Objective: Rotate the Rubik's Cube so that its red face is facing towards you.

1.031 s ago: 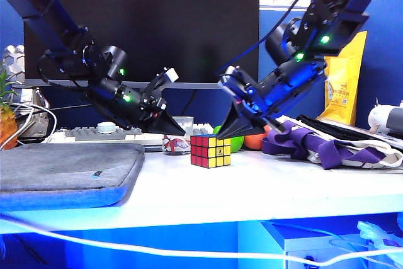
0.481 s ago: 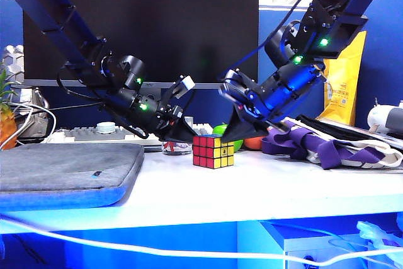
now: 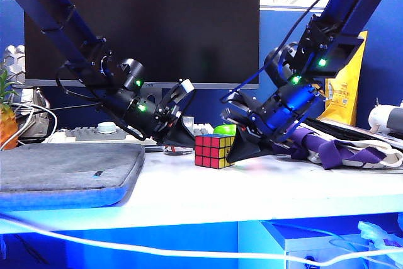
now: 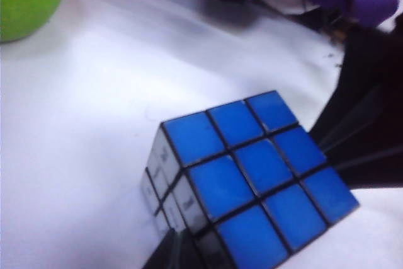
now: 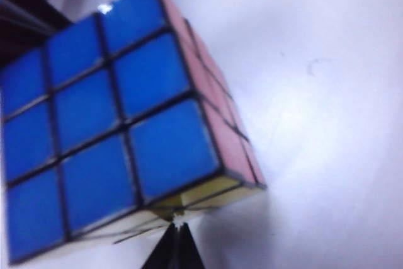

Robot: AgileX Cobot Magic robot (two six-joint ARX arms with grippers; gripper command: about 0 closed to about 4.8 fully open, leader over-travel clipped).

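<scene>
The Rubik's Cube stands on the white table, blue face up. Its red face looks towards the exterior camera and a little left, with the yellow face turned right. My left gripper is shut, its tip against the cube's back-left side; in the left wrist view the shut tip meets the cube at a corner of the white face. My right gripper is shut too, its tip touching the lower edge of the yellow face beside the red face.
A green ball and a glass jar sit just behind the cube. Purple straps lie to the right under the right arm. A grey pad covers the left side, with a keyboard and dark monitor behind.
Both shut grippers have come down and closed in on the cube from either side. The cube has turned slightly, showing more red and less yellow, and shifted a little right.
</scene>
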